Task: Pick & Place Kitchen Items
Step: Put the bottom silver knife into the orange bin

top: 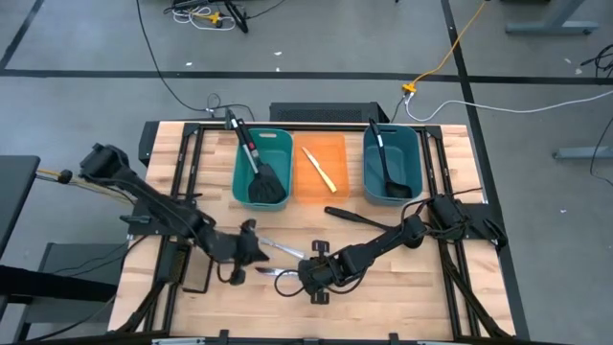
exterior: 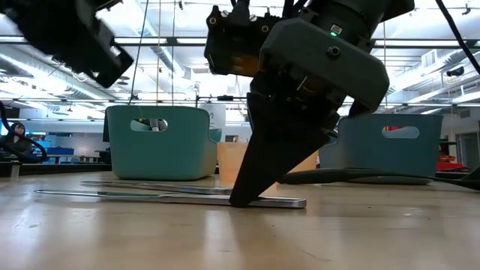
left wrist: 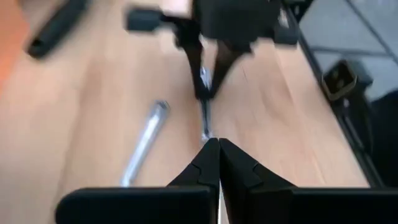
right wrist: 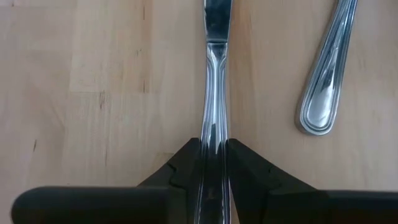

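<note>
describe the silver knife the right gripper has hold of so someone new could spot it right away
Start at the orange bin in the middle of the table's far side and come toward the near edge, where the right gripper is down on the wood. The silver knife lies flat there, its handle pinched between that gripper's fingers. The second silver knife lies loose beside it, touched by nothing.

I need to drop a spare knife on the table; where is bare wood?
Free: the wood in front of the right teal bin, and the near left corner. Crowded: table centre, where both grippers meet over two silver knives, with a black ladle beside.
</note>
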Robot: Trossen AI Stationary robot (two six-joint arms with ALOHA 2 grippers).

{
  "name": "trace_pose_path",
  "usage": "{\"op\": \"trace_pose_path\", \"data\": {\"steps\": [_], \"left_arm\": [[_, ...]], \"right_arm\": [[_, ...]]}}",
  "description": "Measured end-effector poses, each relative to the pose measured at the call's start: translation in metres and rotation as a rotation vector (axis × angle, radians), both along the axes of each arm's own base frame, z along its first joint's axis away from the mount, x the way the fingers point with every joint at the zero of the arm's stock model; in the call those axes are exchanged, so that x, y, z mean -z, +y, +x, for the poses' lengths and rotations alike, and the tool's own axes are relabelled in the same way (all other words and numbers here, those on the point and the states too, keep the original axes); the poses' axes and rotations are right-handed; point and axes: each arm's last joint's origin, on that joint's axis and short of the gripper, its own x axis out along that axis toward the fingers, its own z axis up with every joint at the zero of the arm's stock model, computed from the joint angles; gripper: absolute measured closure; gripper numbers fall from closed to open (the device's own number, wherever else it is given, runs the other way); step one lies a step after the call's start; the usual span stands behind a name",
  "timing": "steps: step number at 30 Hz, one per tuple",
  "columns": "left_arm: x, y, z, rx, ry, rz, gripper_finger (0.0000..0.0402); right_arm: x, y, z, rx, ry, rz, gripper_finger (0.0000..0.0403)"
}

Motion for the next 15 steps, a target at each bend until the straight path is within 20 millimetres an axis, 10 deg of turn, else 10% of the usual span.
{"op": "trace_pose_path", "data": {"steps": [15], "left_arm": [[0.050, -0.016, 0.003, 0.000, 0.211, 0.084, 0.0397]], "right_arm": [[-0.001, 0.000, 0.000, 0.005, -0.014, -0.005, 0.0325]]}}
